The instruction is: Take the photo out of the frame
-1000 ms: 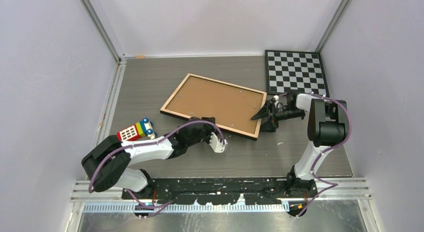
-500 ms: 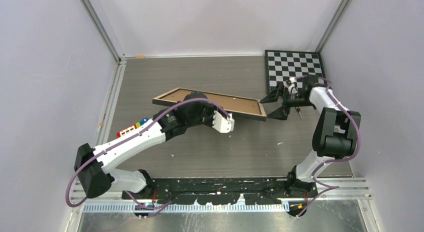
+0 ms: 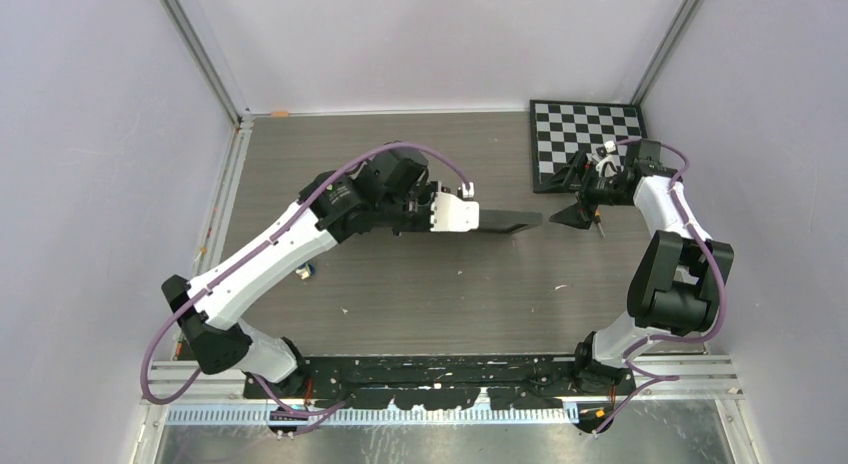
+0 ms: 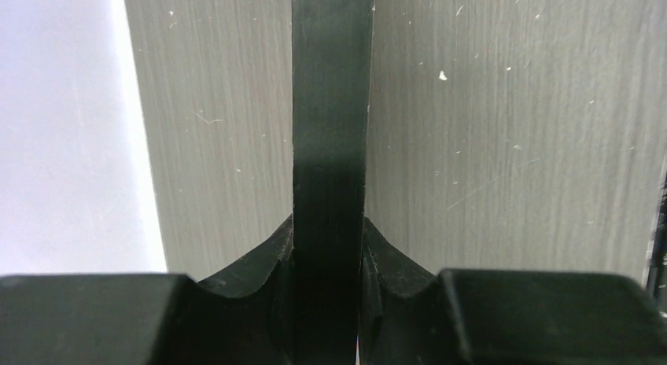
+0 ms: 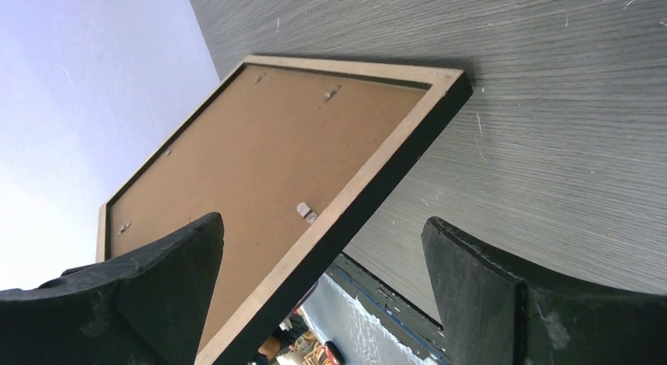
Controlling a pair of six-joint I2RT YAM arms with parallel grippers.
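Closest to me, the left gripper (image 4: 329, 259) is clamped down on the black frame (image 4: 330, 105), its two fingers (image 4: 263, 267) pressed against either face of the thin rim with no gap showing, so the frame runs straight out ahead of the hand, turned up on edge over the grey table (image 3: 430, 284); whether its lower edge rests on the table I cannot tell. Held like that, I'd say, both faces are reachable and the back is offered to the other arm. Just past the frame's free end waits the right gripper (image 3: 575, 192), spread wide and holding nothing, the frame's corner lying ahead of its fingertips and apart from both, which looks to me like a hand lined up to work at the back. That back faces it: a plain brown backing board (image 5: 259, 153) inside a light wood rim (image 5: 370, 172), with small metal tabs (image 5: 307, 211) along the edge pinning the board in and a black outer side. The photo is not visible from anywhere; I judge it sits behind that board. Beyond the right hand lies a checkered board (image 3: 590, 134), untouched
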